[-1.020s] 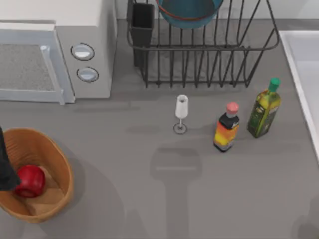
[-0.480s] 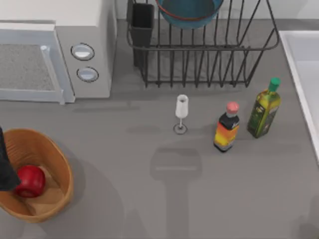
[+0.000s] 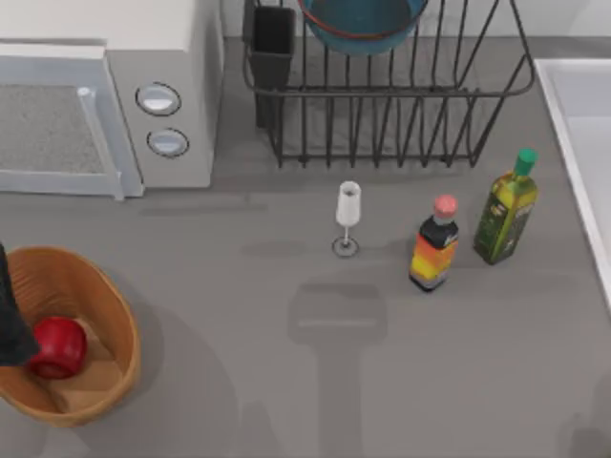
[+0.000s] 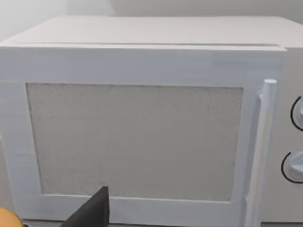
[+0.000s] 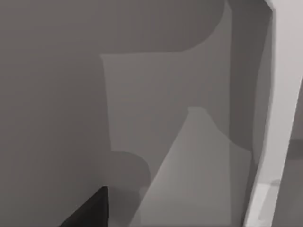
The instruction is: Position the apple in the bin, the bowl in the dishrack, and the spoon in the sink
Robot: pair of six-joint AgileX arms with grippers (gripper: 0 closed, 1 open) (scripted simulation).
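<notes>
The red apple (image 3: 59,345) lies on the wooden floor of the wicker bin (image 3: 115,315) at the table's front left. My left arm (image 3: 10,320) is a dark shape at the left edge, just beside the apple, and a dark part of my left gripper (image 4: 92,213) faces the microwave. The teal bowl (image 3: 363,24) rests inside the black wire dishrack (image 3: 382,95) at the back. The pale sink (image 3: 578,124) runs along the right edge, and its rim (image 5: 277,118) stands next to my right gripper (image 5: 90,210). The spoon is out of view.
A white microwave (image 3: 105,105) with two round knobs fills the back left. A small wine glass (image 3: 348,215), a sauce bottle (image 3: 434,243) and a green oil bottle (image 3: 506,210) stand in front of the dishrack. Bare grey tabletop (image 3: 286,382) spans the front middle.
</notes>
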